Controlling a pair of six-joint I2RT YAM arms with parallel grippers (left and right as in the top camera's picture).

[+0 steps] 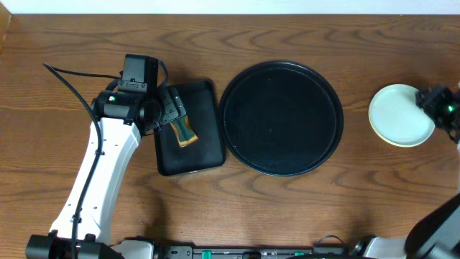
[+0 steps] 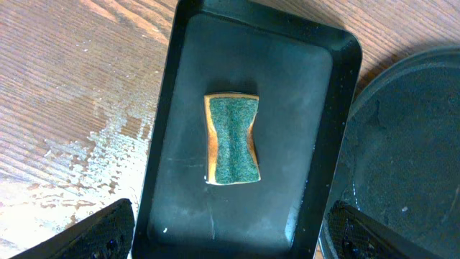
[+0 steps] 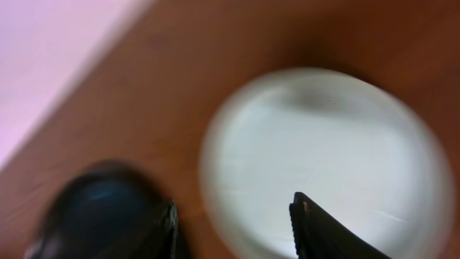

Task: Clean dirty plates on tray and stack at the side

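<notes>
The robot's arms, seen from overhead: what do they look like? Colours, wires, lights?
The left arm is a smooth white shell with black joints, a thin black cable looping off it, a small green light and a boxy black camera at the wrist. The right arm looks white with black joints, with its own green light. The left gripper and right gripper have blunt black fingers.

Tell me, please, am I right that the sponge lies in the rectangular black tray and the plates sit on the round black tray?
Not quite: the overhead view shows the plates on the table to the right of the round black tray, not on it. The sponge does lie in the rectangular black tray.
</notes>
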